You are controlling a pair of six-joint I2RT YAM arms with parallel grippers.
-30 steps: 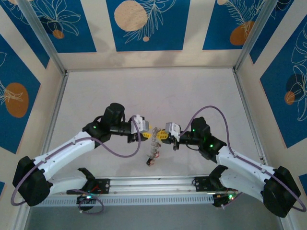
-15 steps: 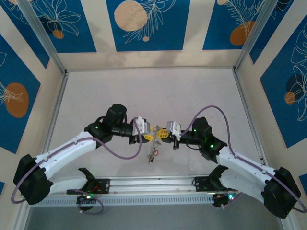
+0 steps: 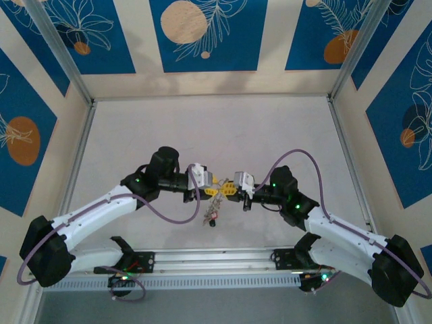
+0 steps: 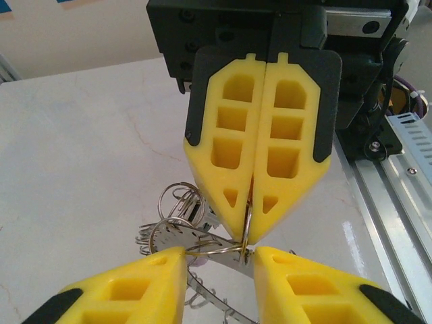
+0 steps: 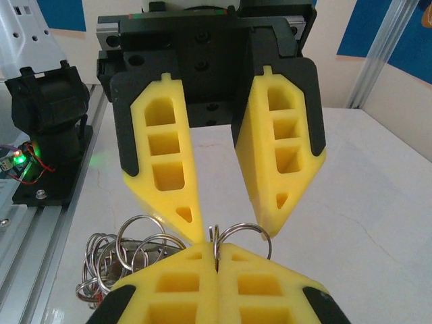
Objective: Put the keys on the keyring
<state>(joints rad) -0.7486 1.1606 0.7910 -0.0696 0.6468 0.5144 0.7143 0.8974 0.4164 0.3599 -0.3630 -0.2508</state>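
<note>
The right gripper (image 3: 227, 190), pressed together, is pinching the keyring (image 5: 215, 244) above the surface (image 3: 202, 135); the left gripper (image 3: 210, 190), spread, is flanking it at 9 o'clock, with keys (image 3: 210, 220) dangling at 6 o'clock.

the left arm (image 3: 101, 206) and right arm (image 3: 337, 233) reach inward, elbows out, wrists level, so the grippers meet tip to tip. the left gripper (image 5: 231, 233) has its fingers apart; the right gripper (image 5: 216, 252) is pressed closed on the keyring (image 5: 214, 236).
</note>
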